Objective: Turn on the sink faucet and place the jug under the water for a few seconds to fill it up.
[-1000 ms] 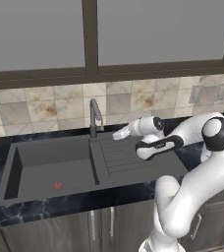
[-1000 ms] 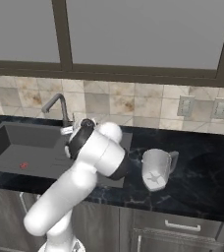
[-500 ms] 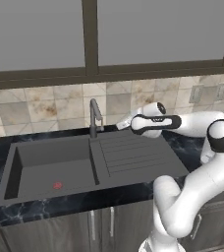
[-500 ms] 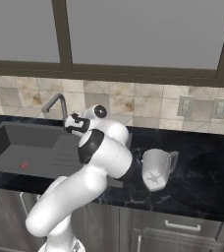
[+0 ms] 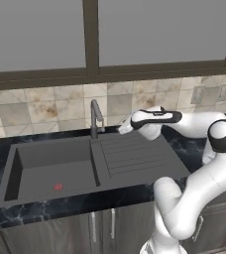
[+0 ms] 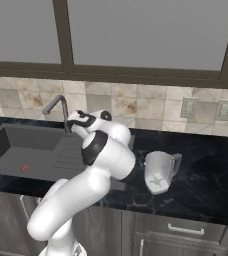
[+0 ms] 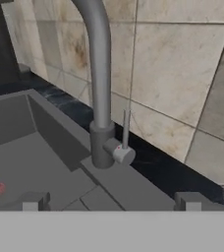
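Observation:
The dark grey sink faucet (image 5: 95,119) (image 6: 59,107) stands at the back edge of the sink (image 5: 35,158), between basin and drainboard. Up close in the hand view, the faucet stem (image 7: 101,88) carries a thin side lever (image 7: 126,129) that points upward. No water runs from the spout. My gripper (image 7: 112,202) (image 5: 123,128) is open, just right of the faucet and level with its base, touching nothing. The jug (image 6: 160,170) stands upright on the black counter, right of the arm, its cross-shaped blade showing inside. A red drain mark (image 5: 58,187) shows in the basin.
The ribbed drainboard (image 5: 135,155) lies under my forearm. A tiled backsplash (image 5: 50,109) with wall outlets (image 6: 206,109) runs behind the counter, and a window sits above it. Cabinet fronts (image 5: 100,225) are below the counter edge.
My hand has risen slightly and turned at the wrist, staying close beside the faucet's base. The jug has stayed put.

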Controlling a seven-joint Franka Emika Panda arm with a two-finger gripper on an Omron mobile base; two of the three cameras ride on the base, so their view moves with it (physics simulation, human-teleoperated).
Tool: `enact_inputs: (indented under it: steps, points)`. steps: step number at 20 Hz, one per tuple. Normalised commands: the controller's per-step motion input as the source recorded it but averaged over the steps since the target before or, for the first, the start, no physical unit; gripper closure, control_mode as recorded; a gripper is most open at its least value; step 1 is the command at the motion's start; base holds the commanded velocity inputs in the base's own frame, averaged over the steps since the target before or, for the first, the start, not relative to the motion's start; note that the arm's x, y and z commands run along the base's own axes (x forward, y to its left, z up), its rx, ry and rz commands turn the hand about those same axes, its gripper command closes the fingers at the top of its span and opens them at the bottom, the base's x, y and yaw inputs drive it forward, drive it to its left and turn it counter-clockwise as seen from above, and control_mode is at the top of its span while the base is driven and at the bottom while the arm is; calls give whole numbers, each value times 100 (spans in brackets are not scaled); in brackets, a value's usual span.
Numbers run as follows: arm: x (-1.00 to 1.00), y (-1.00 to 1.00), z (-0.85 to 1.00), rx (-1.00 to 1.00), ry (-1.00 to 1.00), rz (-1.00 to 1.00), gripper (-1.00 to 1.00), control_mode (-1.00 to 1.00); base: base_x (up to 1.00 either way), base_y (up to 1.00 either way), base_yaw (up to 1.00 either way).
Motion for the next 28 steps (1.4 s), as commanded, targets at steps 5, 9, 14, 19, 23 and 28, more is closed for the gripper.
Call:
enact_inputs:
  steps: [5, 9, 14, 19, 23, 28]
  points:
    - [-8, 12, 12, 0, -6, 8, -100, -100, 0, 0, 0]
    - [0, 19, 18, 0, -3, 8, -100, -100, 0, 0, 0]
    - [0, 26, 2, 0, 0, 10, -100, -100, 0, 0, 0]
    - [2, 24, -1, 0, 0, 11, -100, -100, 0, 0, 0]
    - [11, 3, -15, 0, 0, 12, -100, -100, 0, 0, 0]
    - [17, 0, -12, 0, 0, 8, -100, -100, 0, 0, 0]
